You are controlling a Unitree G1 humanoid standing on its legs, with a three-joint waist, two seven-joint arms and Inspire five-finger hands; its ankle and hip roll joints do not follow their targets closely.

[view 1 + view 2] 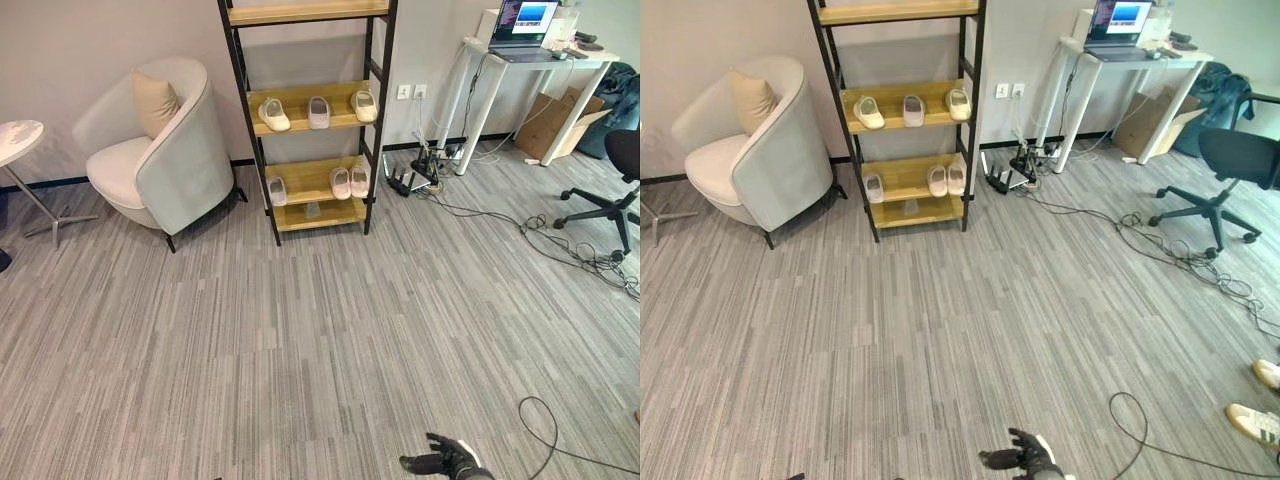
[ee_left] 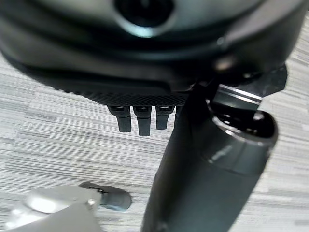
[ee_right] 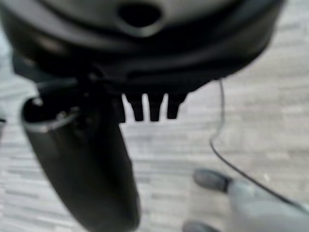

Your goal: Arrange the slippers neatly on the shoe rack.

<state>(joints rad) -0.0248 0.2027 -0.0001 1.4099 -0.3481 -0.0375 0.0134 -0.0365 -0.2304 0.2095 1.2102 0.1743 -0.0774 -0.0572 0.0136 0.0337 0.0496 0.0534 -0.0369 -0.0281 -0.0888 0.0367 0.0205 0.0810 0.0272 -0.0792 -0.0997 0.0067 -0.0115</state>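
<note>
Armchair [image 1: 160, 150]: stands at the left against the wall, a cushion [image 1: 152, 100] on its seat.
Left hand [image 2: 140, 118]: seen in its own wrist view over bare carpet, fingers straight and relaxed, holding nothing.
Shoe rack [image 1: 305, 110]: stands against the far wall, just right of the armchair, well apart from both hands.
Slippers [image 1: 318, 110]: three lie side by side on the middle shelf, three more [image 1: 341, 181] on the shelf below; each long axis runs front to back, toes toward the room. The lower left one sits apart from the other two.
Relation: the slippers lie far ahead of the fingers, slightly to the left; neither hand is within reach, and I judge the robot must walk forward first.
Right hand [image 1: 445, 460]: low at the near edge, over carpet, fingers loosely spread, empty; it hangs at the side, not raised to reach.
Desk [image 1: 530, 60]: at the far right, a laptop [image 1: 525, 22] on it.
</note>
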